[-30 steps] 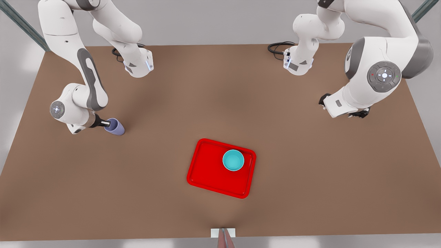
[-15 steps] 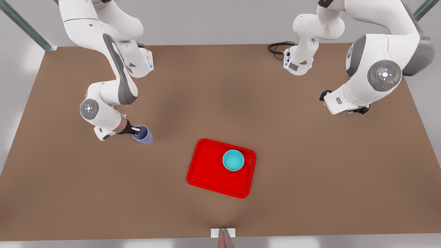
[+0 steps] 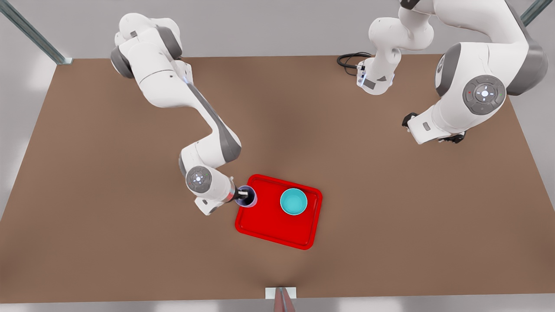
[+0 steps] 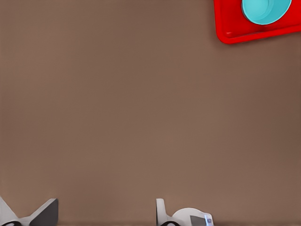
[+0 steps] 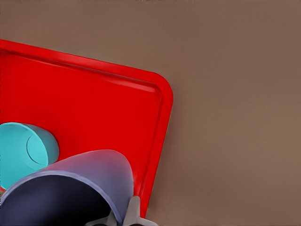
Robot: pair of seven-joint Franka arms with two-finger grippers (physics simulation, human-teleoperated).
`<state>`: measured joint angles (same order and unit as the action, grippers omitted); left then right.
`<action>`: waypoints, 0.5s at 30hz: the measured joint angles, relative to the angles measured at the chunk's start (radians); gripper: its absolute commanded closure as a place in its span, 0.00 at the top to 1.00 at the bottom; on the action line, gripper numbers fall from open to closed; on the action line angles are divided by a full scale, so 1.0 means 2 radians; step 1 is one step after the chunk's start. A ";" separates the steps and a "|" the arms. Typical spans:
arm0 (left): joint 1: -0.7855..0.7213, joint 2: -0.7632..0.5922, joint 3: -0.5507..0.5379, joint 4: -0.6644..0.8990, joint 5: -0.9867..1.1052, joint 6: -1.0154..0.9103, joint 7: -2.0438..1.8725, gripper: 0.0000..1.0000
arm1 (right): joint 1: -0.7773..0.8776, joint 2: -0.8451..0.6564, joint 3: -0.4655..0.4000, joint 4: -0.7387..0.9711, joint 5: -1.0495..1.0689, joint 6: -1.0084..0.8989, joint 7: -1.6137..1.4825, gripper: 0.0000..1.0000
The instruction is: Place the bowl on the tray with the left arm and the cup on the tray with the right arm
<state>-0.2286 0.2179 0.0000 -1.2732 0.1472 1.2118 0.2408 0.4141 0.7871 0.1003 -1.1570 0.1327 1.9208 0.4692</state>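
Brown table (image 3: 130, 225) is seen spanning the front view. Red tray (image 3: 277, 232) is set near the middle, toward the near edge. Teal bowl (image 3: 293, 201) is seated upright on the tray, in the half toward the front view's right, close to the far rim; it is also seen in the left wrist view (image 4: 265, 9) and the right wrist view (image 5: 21, 150).

Right gripper (image 3: 241, 196) is positioned at the tray's edge on the front view's left. Lavender cup (image 3: 247, 196) is clamped at its rim, one finger (image 5: 133, 212) being visible outside the wall in the right wrist view. Cup (image 5: 75, 188) is held upright over the tray's rim region; contact with the tray floor cannot be determined. Cup and bowl are apart, with bare tray between them.

Left gripper (image 3: 433, 134) is parked over bare table on the front view's right, well apart from the tray; that arm is idle. Its fingers (image 4: 44, 212) are seen spread wide, nothing between them.
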 measured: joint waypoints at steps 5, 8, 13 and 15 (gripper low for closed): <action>-0.001 0.000 0.000 0.000 0.000 0.000 0.000 1.00 | 0.031 0.060 -0.022 0.063 0.000 -0.018 0.003 0.21; -0.001 0.000 0.000 0.000 0.000 0.000 0.000 1.00 | 0.027 0.058 -0.021 0.060 -0.002 -0.017 0.001 0.21; -0.001 0.000 0.000 0.000 0.000 0.000 -0.001 1.00 | 0.029 0.057 -0.018 0.021 -0.003 0.029 0.001 0.21; 0.000 0.000 0.000 0.000 0.000 0.000 0.000 1.00 | 0.031 0.059 -0.018 0.014 -0.002 0.035 0.000 0.21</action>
<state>-0.2295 0.2188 0.0000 -1.2732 0.1472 1.2118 0.2408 0.4755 0.9043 0.0643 -1.1288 0.1287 1.9914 0.4695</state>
